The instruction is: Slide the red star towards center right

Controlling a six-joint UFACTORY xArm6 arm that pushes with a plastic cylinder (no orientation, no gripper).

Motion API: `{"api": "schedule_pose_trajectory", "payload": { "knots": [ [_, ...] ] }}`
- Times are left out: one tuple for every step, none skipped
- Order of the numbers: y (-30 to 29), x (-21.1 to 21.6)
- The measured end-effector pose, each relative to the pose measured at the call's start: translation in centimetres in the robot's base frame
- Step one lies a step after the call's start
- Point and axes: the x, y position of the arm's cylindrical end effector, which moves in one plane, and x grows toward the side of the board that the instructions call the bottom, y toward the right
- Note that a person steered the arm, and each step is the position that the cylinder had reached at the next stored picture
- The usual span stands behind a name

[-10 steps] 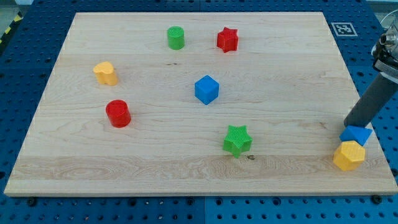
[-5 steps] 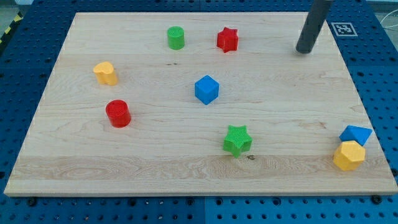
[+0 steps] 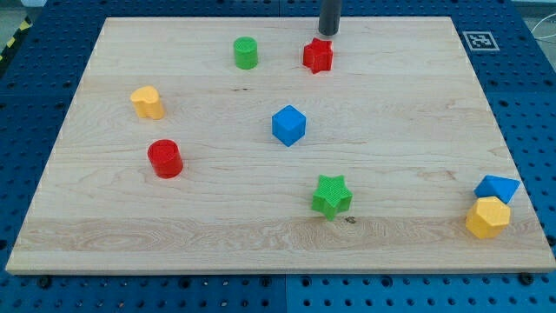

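Observation:
The red star (image 3: pixel 318 56) lies near the view's top, a little right of the middle of the wooden board (image 3: pixel 417 113). My tip (image 3: pixel 327 33) stands just above it toward the view's top, slightly to its right, close to it with a small gap showing. The rod runs up out of the frame.
A green cylinder (image 3: pixel 246 53) sits left of the red star. A blue cube (image 3: pixel 288 125) is at the centre, a green star (image 3: pixel 331 195) below it. A yellow block (image 3: pixel 148 102) and a red cylinder (image 3: pixel 164 159) are at the left. A blue block (image 3: pixel 497 188) and a yellow block (image 3: pixel 487 217) touch at the bottom right corner.
My tip has moved from the blue block at the bottom right up along the right side, then left to just above the red star. No block has moved.

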Motion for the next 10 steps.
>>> {"api": "schedule_pose_trajectory", "payload": {
  "knots": [
    [-1.6, 1.9],
    [-1.7, 4.7],
    [-1.7, 6.6],
    [-1.7, 7.6],
    [-3.1, 8.3],
    [-4.3, 8.7],
    [-5.0, 9.4],
    [-5.0, 10.2],
    [-5.0, 12.4],
    [-4.7, 15.0]
  ]
}}
